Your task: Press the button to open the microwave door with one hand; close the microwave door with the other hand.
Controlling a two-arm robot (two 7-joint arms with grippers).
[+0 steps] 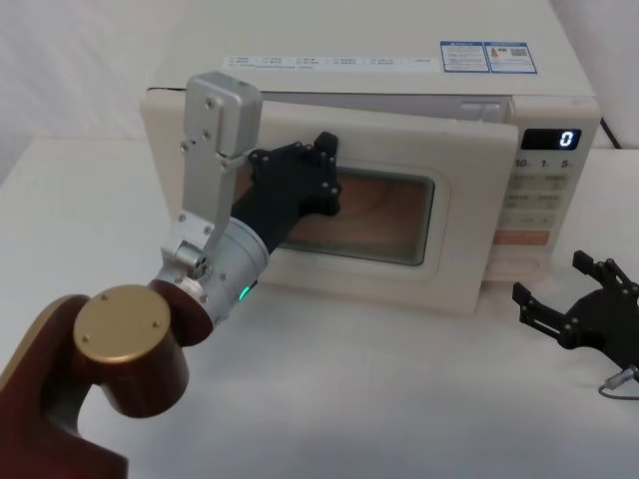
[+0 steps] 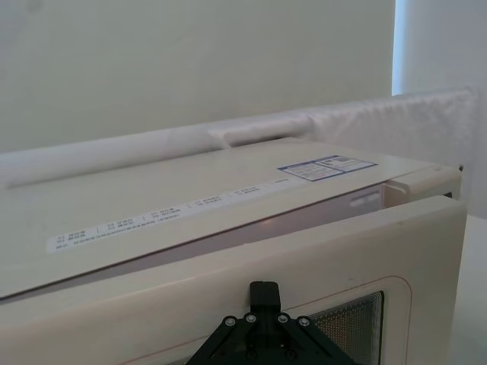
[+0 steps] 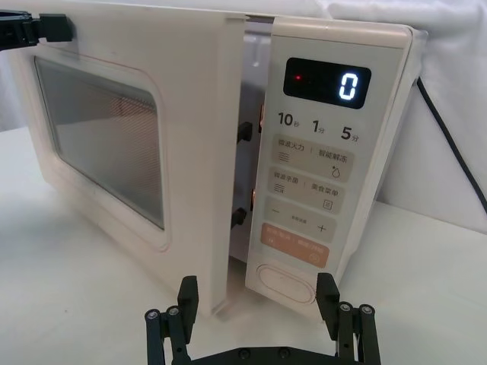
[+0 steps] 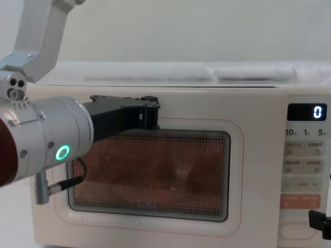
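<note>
Cream microwave (image 1: 419,110), boxy, on white table (image 1: 379,399); display reads "0". Microwave door (image 1: 349,269) ajar, free edge standing slightly proud of the control panel, a gap visible in the right wrist view. Left gripper (image 1: 324,170), black, against the door's front at the upper left of its window; finger state cannot be told. Right gripper (image 1: 579,309), fingers spread, low over the table, just before the panel. Button (image 3: 285,280), cream pill shape, lowest key, directly ahead of it, untouched.
</note>
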